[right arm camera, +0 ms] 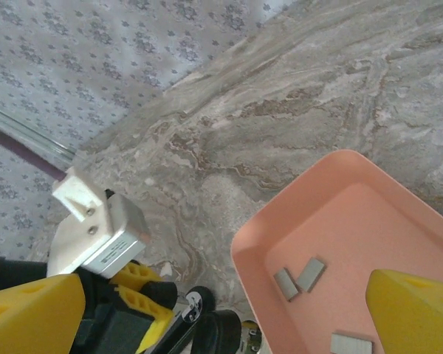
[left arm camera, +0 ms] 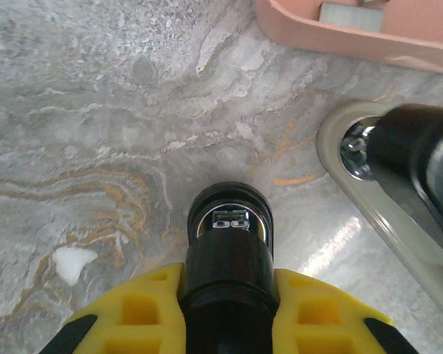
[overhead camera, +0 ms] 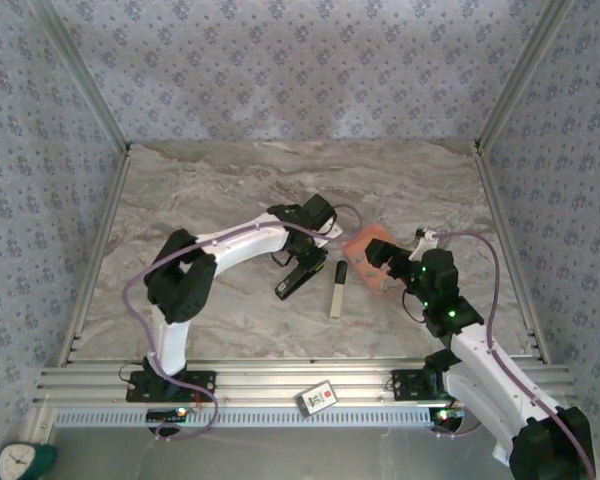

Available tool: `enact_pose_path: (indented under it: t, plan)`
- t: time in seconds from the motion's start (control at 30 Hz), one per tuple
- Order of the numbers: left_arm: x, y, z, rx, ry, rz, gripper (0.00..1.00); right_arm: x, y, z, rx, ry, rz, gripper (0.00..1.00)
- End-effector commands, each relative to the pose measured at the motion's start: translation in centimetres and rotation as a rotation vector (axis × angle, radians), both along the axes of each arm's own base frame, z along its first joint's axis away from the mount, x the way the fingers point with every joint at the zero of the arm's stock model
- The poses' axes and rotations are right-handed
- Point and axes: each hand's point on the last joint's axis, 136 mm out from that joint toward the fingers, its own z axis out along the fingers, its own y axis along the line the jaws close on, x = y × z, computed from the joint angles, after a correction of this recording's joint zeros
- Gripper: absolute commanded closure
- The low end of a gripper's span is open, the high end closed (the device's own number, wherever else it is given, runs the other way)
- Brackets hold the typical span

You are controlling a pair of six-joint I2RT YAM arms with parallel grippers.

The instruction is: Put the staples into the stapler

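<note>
- At the far left, the metal rail marks the edge of the worktop. Between it and my left arm lies a broad stretch of open marble.
- At the centre, my left gripper has its jaws drawn narrow on the stapler. A yellow finger presses each side of its black body.
- The stapler is held just above the worktop, its free end pointing into open marble.
- Just right of the stapler, and apart from it, lies a pale long piece with a dark end.
- Next comes the pink tray, its near rim close to that piece. Short staple strips lie flat inside it.
- My right gripper hangs over the tray with its jaws wide and nothing between them.
- Between the tray and the right rail there is a narrower band of open marble.
</note>
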Motion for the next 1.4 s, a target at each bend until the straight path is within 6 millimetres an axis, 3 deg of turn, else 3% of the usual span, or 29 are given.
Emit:
enact_pose_path:
  t: [0.0, 0.23, 0.37, 0.57, 0.77, 1.1, 1.37]
  plan:
    - [-0.7, -1.7, 7.3, -0.247, -0.108, -0.047, 0.97, -0.2, 1.4, 1.7, -0.022, -0.138, 0.064, 0.00]
    - [-4.4, -0.9, 14.2, -0.682, -0.157, -0.243, 1.00, -2.6, 4.9, 3.9, -0.217, -0.373, 0.332, 0.00]
    - [-6.9, 0.6, 16.4, -0.788, -0.222, -0.405, 1.00, -3.6, 5.5, 5.5, -0.301, -0.517, 0.389, 0.00]
    - [-8.9, 1.6, 17.7, -0.836, -0.305, -0.564, 1.00, -6.2, 8.2, 6.9, -0.382, -0.709, 0.615, 0.00]
    - [-9.4, 1.2, 18.7, -0.858, -0.335, -0.651, 1.00, -8.5, 10.9, 6.8, -0.414, -0.723, 0.861, 0.04]
    - [-9.5, 0.8, 19.2, -0.863, -0.324, -0.687, 1.00, -8.7, 13.4, 6.3, -0.400, -0.719, 0.975, 0.17]
    - [-9.7, 0.9, 19.4, -0.874, -0.314, -0.686, 1.00, -9.2, 14.9, 6.2, -0.370, -0.725, 1.045, 0.39]
